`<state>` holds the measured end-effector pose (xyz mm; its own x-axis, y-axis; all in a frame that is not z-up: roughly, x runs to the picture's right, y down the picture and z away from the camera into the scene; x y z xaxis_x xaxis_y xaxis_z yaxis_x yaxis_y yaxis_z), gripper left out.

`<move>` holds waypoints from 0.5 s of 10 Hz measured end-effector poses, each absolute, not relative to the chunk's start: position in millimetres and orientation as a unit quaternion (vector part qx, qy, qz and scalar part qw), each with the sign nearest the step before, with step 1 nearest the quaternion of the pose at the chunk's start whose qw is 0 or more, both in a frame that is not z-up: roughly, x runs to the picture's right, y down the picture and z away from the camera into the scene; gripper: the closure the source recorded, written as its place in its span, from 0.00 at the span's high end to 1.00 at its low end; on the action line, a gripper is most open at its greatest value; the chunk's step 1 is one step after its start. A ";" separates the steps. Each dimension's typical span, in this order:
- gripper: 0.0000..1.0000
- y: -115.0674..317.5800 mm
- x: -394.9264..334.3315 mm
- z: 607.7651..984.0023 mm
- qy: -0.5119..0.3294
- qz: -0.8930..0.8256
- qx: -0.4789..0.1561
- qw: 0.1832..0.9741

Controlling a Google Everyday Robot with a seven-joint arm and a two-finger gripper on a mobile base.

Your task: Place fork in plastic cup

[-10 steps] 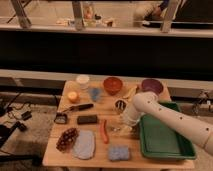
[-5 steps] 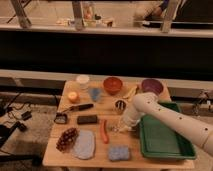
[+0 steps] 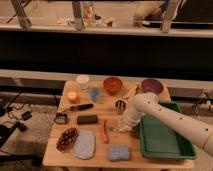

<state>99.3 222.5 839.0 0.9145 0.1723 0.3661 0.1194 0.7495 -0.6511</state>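
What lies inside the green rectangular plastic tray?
The green tray shows only its bare green bottom where visible, but the white robot arm covers its far right part. The gripper sits low between the tray and the orange carrot.

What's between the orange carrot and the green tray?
The robot's claw hangs down there, close beside the carrot, with the green tray on its other side. You see it in the camera view.
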 end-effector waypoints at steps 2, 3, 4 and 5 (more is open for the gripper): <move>0.20 223.0 99.2 838.8 -0.207 0.011 -0.353 0.912; 0.18 222.5 99.4 839.3 -0.206 0.007 -0.352 0.913; 0.18 223.0 99.2 838.7 -0.208 0.006 -0.352 0.913; 0.18 223.1 99.0 838.4 -0.209 0.005 -0.352 0.912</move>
